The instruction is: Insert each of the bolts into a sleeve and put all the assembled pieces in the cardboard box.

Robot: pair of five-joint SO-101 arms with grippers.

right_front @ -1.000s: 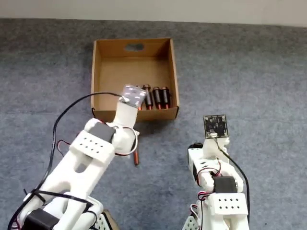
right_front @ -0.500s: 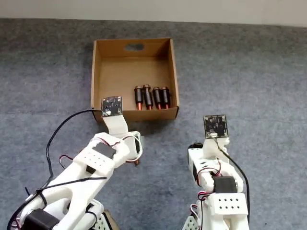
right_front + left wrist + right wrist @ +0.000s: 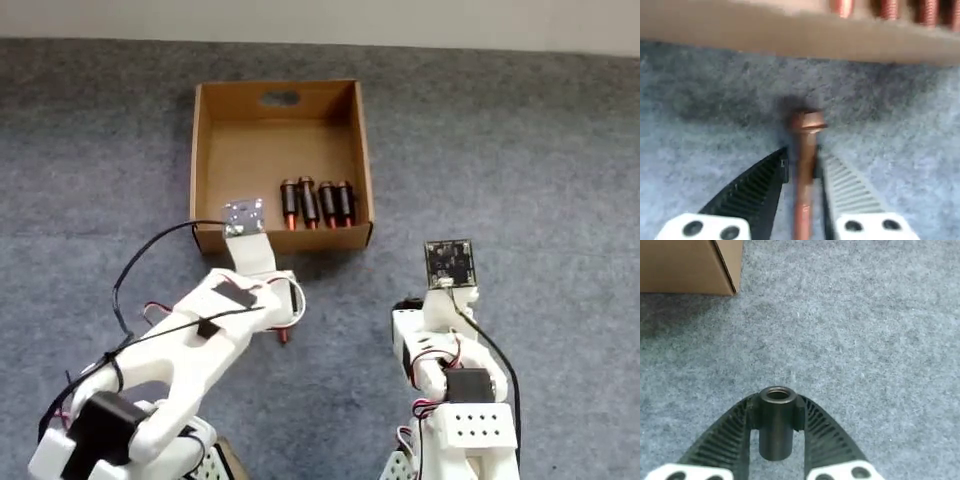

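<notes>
Down outside the cardboard box (image 3: 205, 150) has come the left arm. A second ago its wrist hung higher up; now it sits low, just outside the box wall nearest the arms. The right arm has not moved.

One loose bolt (image 3: 807, 122) lies on the grey carpet (image 3: 500, 150), just outside that same wall. It is thin and copper-coloured, with a round head that points at the box.

One sleeve (image 3: 775, 435) is out of the box too, near the box corner. It is a short black tube, and you can see the round hole at its end.

Four finished pieces (image 3: 317, 203) lie side by side inside the box, against the near wall. Each is black with a copper end.

The left gripper (image 3: 805, 160) is low over the loose bolt. Its two fingers, one black and one white, are only a little way apart, with the bolt's stem between them. A thin dark gap shows on each side of the stem.

The right gripper (image 3: 775, 402) is squeezed tight on the black sleeve, one ribbed finger on each side of it.
</notes>
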